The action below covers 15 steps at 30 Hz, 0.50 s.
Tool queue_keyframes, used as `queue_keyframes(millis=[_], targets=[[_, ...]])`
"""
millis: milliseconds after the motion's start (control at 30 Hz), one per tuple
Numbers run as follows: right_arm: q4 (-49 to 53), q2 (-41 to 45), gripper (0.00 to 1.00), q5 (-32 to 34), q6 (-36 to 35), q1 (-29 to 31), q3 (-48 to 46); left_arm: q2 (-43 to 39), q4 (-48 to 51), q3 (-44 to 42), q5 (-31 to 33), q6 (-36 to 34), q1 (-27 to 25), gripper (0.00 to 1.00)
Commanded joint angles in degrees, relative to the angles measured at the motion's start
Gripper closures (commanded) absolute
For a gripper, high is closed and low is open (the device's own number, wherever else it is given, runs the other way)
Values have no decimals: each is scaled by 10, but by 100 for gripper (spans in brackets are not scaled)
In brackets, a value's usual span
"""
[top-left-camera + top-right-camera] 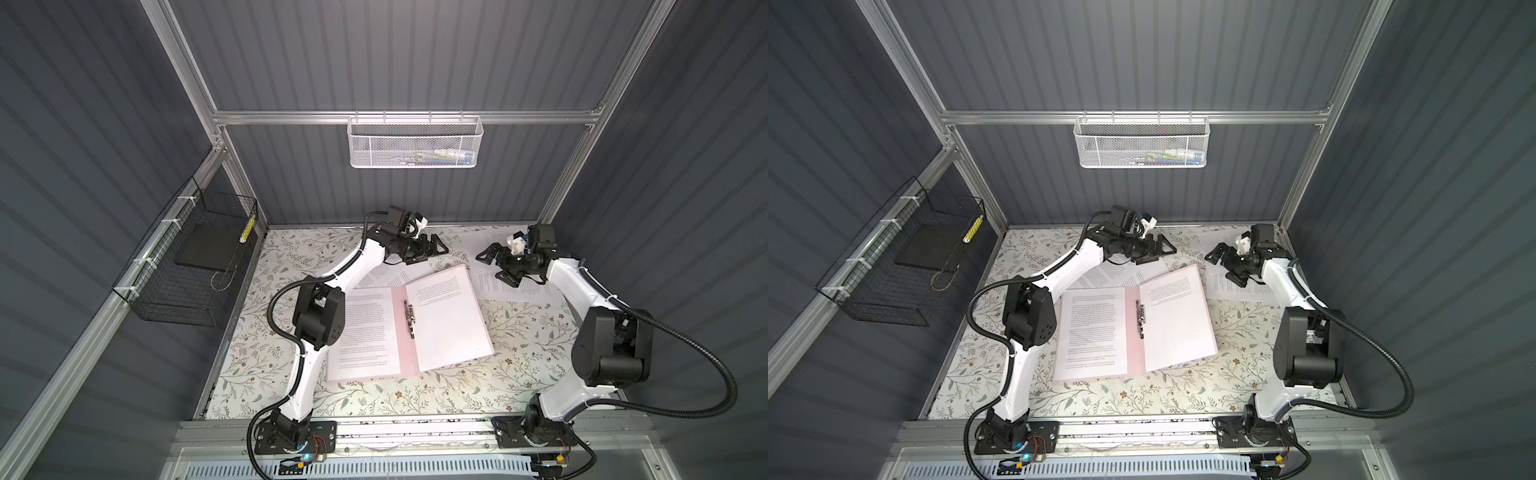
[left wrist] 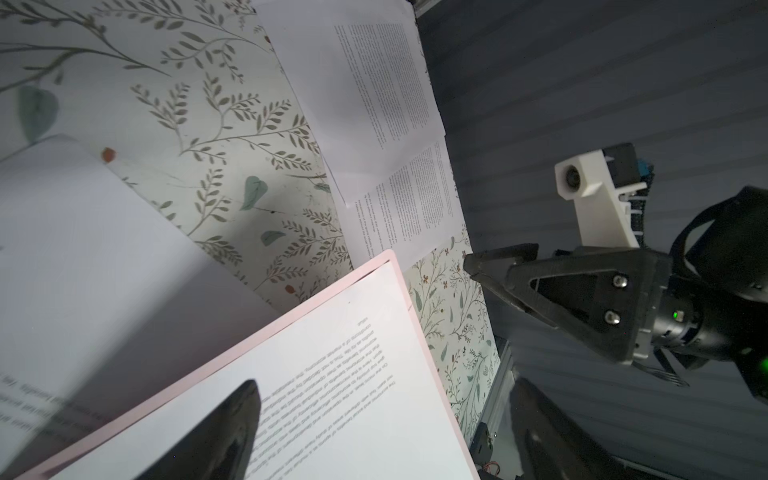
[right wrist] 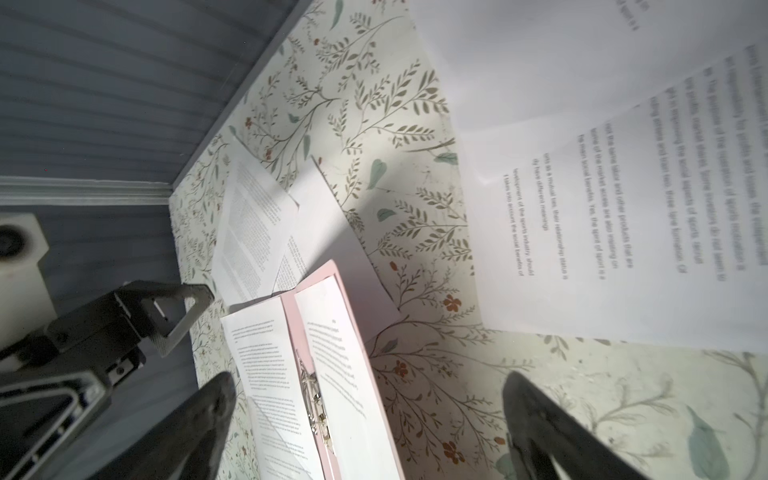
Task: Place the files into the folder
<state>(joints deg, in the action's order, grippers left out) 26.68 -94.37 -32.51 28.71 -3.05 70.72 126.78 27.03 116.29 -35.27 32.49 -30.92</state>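
While the folder lies open at centre with loose files behind it, the left gripper and right gripper are held wide apart, empty. These thin sheets could be crumpled if pinched too hard.

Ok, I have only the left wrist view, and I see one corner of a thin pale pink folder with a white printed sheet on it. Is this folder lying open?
Observer: Yes, the thin pale pink folder lies open, and a second white printed sheet covers its left half.
Operator: And where is its clip?
Observer: The metal clip sits along the spine, between the two sheets.
Operator: What is below the right gripper?
Observer: The right gripper, jaws open, hangs over loose white printed sheets beyond the folder's far right corner.
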Motion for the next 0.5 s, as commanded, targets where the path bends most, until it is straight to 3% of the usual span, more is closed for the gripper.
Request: queue_keyframes(millis=[0, 133, 267, 467], targets=[[-23, 8, 7, -58, -19, 12, -67, -42, 24, -28, 9, -24, 20, 6], [-5, 14, 22, -46, -39, 31, -87, -57, 33, -45, 9, -30, 28, 6], [-12, 6, 39, -79, -49, 45, -100, -57, 36, -48, 3, -30, 32, 6], [-25, 15, 55, -103, -48, 59, -121, -57, 41, -55, 0, -28, 39, 7]])
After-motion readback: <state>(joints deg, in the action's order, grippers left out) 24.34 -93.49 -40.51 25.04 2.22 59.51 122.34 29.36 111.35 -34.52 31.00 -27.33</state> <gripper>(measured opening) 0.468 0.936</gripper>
